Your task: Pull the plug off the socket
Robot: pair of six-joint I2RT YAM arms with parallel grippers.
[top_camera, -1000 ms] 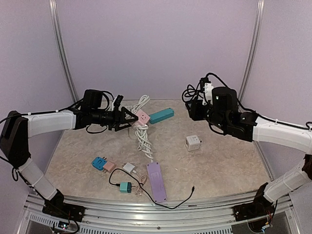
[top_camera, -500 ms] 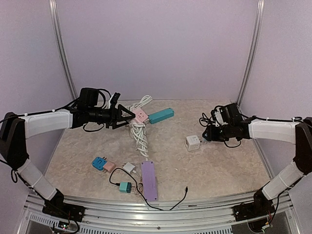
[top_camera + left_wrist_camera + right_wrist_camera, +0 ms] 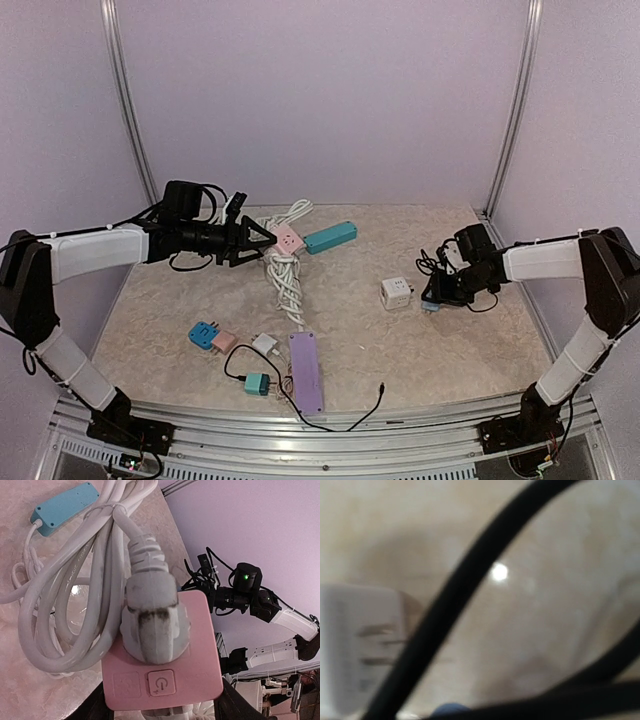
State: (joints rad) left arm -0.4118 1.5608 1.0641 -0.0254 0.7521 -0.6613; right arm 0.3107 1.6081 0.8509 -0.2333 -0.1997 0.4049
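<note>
Pink socket cube [image 3: 165,680], white plug [image 3: 150,625] seated in it, sits pinched in the left gripper [image 3: 258,241] near the table's [image 3: 400,350] far edge; the right gripper's jaws are closed on a small blue item.

Both arms are built alike: white tubular shells on the long links, black housings at the joints; the left arm [image 3: 95,250] has a black base [image 3: 120,425] at seven o'clock in the overhead view; the right arm [image 3: 545,262] has its base [image 3: 515,430] at five o'clock; thin black cables [image 3: 200,265] loop loose around each wrist; the left hand [image 3: 268,240] is black and triangular, its fingers [image 3: 92,710] dark slabs; the right hand [image 3: 437,293] is black too; a green light [image 3: 243,578] glows on the right wrist block, near three o'clock in the left wrist view.
</note>
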